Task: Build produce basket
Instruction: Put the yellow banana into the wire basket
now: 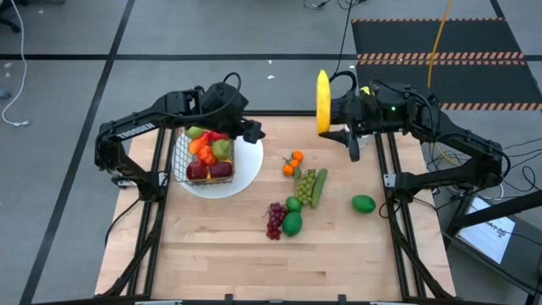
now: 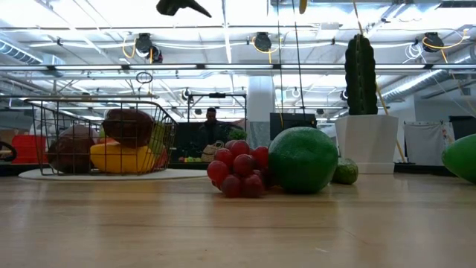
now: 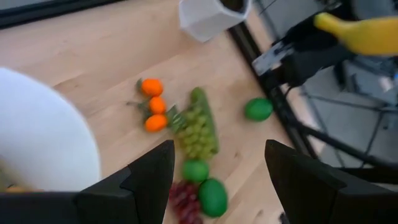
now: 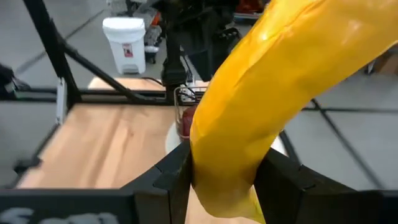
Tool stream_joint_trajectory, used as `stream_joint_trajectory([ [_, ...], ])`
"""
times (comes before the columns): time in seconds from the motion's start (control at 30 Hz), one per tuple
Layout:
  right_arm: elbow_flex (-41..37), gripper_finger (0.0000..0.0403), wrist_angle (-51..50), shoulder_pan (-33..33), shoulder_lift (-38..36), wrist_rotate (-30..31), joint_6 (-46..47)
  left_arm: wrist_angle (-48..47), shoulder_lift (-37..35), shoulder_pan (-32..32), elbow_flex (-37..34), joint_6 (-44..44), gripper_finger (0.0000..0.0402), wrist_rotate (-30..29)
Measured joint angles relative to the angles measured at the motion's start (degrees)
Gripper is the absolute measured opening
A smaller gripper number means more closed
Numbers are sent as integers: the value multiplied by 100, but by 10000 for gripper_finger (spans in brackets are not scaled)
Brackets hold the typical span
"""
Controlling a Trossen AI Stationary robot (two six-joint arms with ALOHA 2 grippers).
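Note:
The wire basket [image 1: 206,155] stands on a round white plate [image 1: 246,174] at the table's left, holding red, orange and green produce; it also shows in the low view [image 2: 104,141]. My left gripper [image 1: 254,132] hovers open above the plate's far right rim, with nothing between its fingers [image 3: 149,180]. My right gripper [image 1: 339,119] is at the table's far edge, shut on a yellow banana [image 1: 323,102]. Loose produce lies mid-table: small oranges [image 1: 293,163], green grapes [image 1: 305,186], a cucumber [image 1: 319,186], red grapes [image 1: 276,220] and limes [image 1: 292,223]. My right gripper pinches the banana between its two fingers [image 4: 174,180], near one end of the fruit [image 4: 230,186]. The fingers come roughly level from the table's right and lie across the banana. The banana is lifted clear, high above the table's far edge.
A lone lime [image 1: 363,203] lies near the table's right edge. A white pot [image 2: 364,141] with a green cactus stands at the far right, close under my right arm. Bare wood stretches along the near half of the table [image 1: 254,263].

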Motion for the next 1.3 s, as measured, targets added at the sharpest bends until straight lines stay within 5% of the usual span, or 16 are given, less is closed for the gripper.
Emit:
stream_joint_trajectory([
  [0.2,-2,141,0,0,0,14,-1055,535,0,0,0,-186,250,-24],
  [0.57,-2,141,-7,8,0,1177,-2899,643,0,-11,-2,-450,250,-131],
  [0.83,-2,141,-7,22,0,1344,-3791,640,0,-11,-2,-515,250,-424],
  [1.07,-4,141,-8,24,0,1337,-3364,639,0,-13,-2,-636,250,-499],
  [1.3,-7,141,-69,24,-17,1321,-1412,640,0,-11,-2,-701,250,-582],
])
